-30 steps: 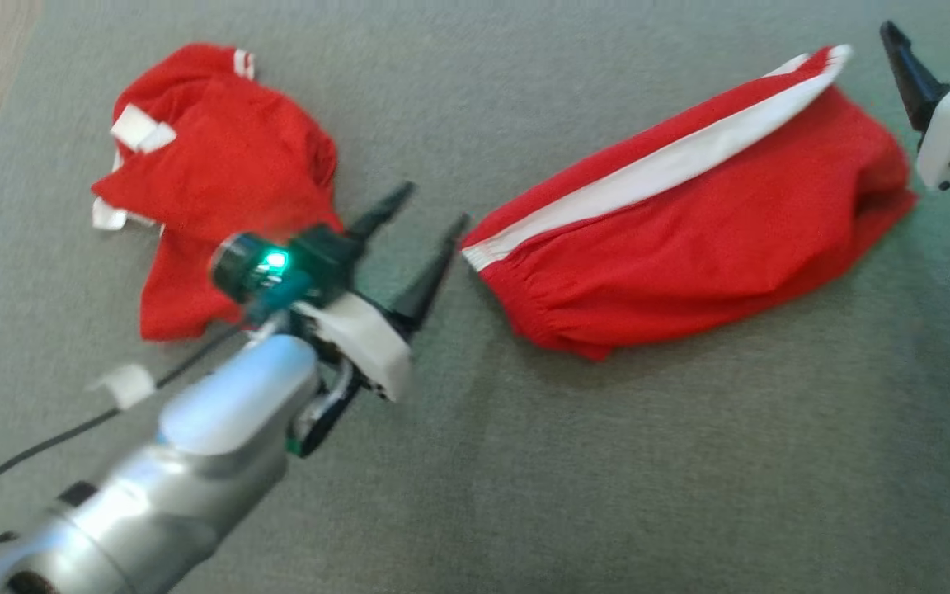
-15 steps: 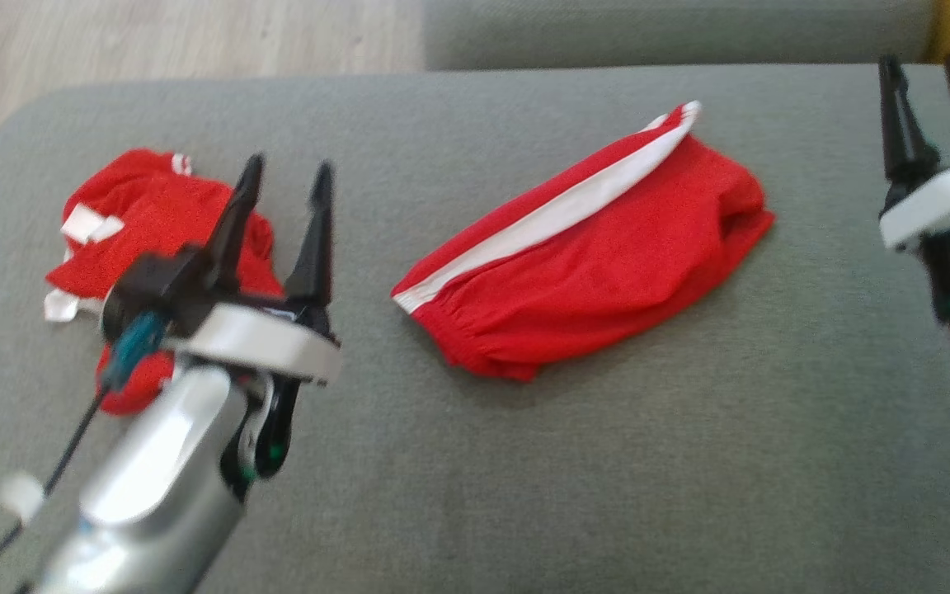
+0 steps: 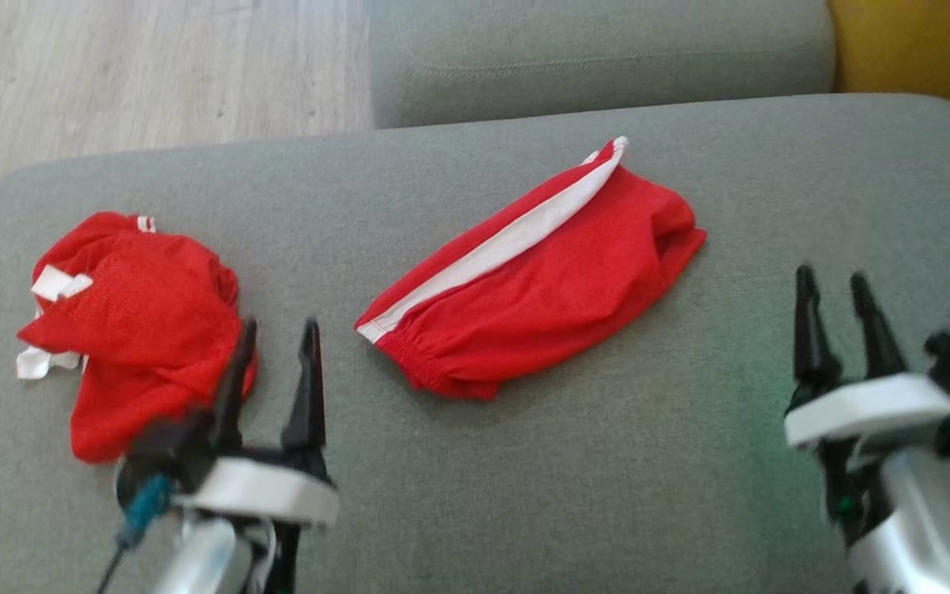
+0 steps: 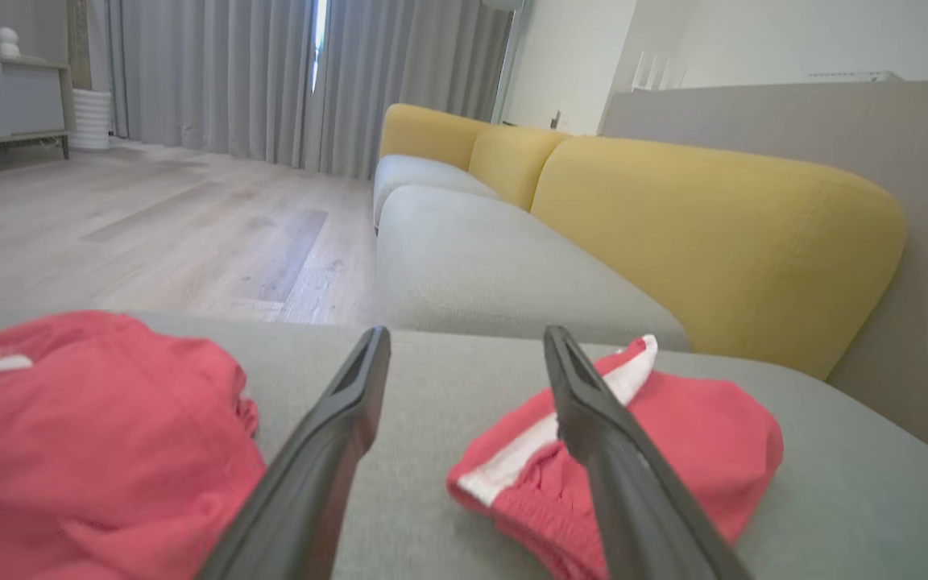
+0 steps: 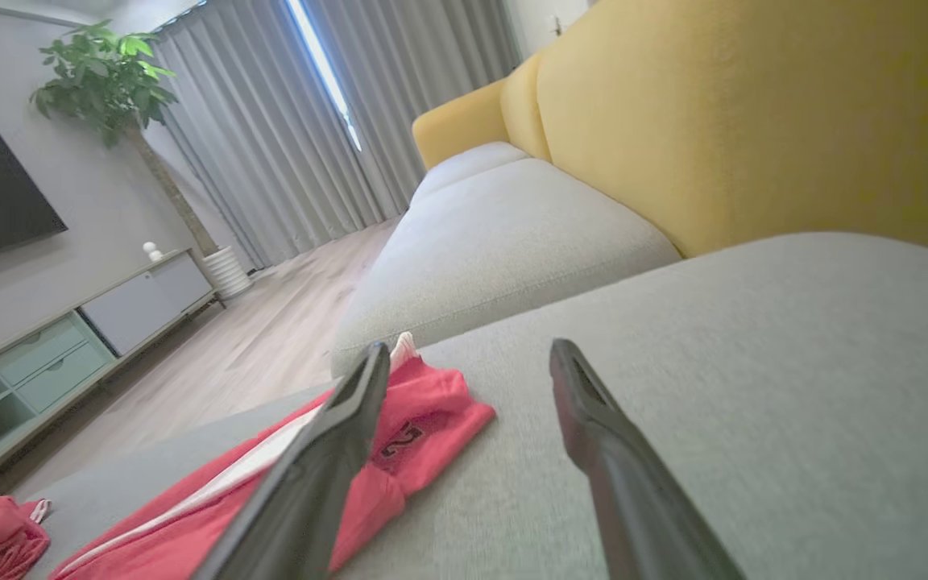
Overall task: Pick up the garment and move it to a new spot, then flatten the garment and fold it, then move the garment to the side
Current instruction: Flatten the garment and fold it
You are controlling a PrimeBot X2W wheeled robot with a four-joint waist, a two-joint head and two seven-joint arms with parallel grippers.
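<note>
Shorts, red with a white side stripe, lie folded near the middle of the grey cushion in my head view, with the waistband end toward 7 o'clock and the other end toward 1 o'clock. A second red garment sits crumpled at 9 o'clock, well apart from them. My left gripper is at 7 o'clock, fingers parted and empty. One finger overlaps the crumpled garment's edge, and I cannot tell if it touches. My right gripper is at 4 o'clock, likewise parted with nothing between the fingers. Wood floor shows at 11 o'clock and a yellow backrest at 1 o'clock.
</note>
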